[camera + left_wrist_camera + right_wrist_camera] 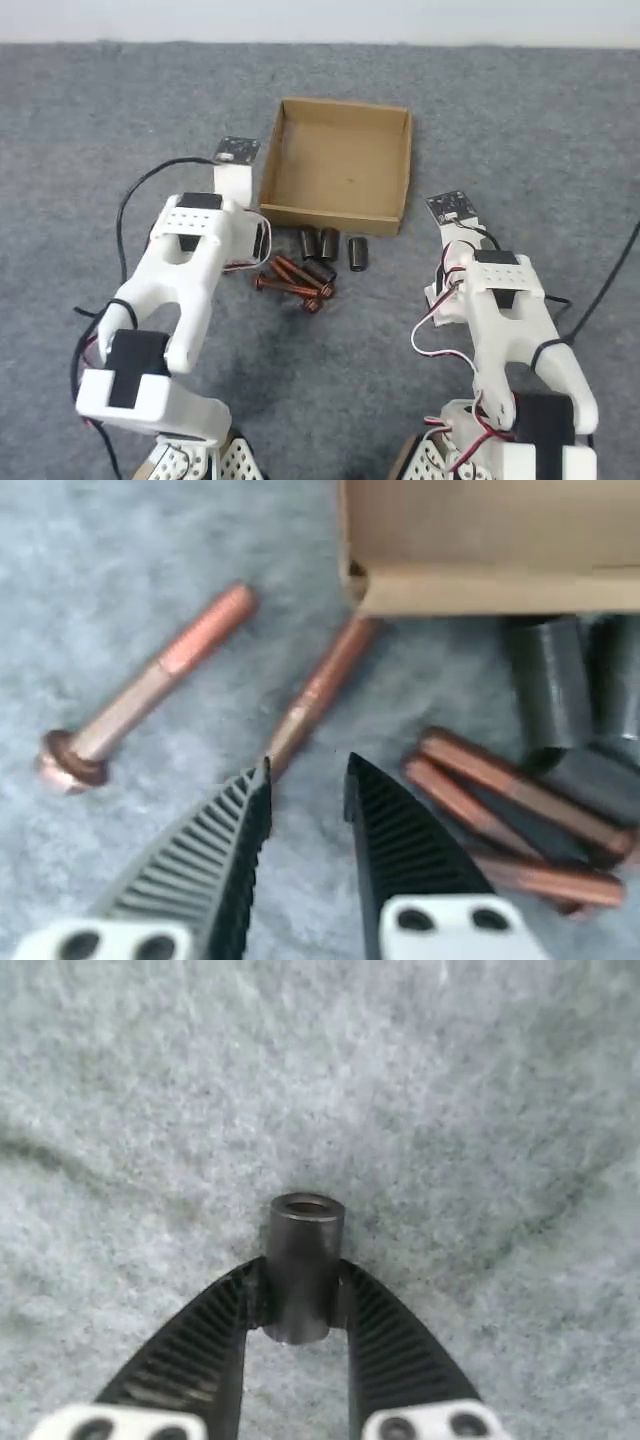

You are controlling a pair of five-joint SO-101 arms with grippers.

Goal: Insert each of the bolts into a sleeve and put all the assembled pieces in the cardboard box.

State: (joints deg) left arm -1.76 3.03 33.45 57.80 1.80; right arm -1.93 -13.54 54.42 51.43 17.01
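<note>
nearest to me the right gripper (300, 1275) is clenched round a dark sleeve (303, 1250), its open bore facing up toward the wrist, over grey carpet (520, 1110) well off to the right of the cardboard box (330, 216) and short of its front wall. the left gripper (305, 780) hangs with its jaws a little apart and nothing between them. its tips are just short of a copper bolt (315, 695) whose shank runs up to the box's front corner. a second bolt (150, 685) lies loose beside that one, a heap of bolts (295, 280) sits in front of the box, and three spare sleeves (329, 243) lie just before its front wall. no assembled piece is in the box yet. i'd say this is the first pairing, sleeve in hand and bolt not yet picked. next the left jaws need to drop over that shank and close, then line it up with the bore.
</note>
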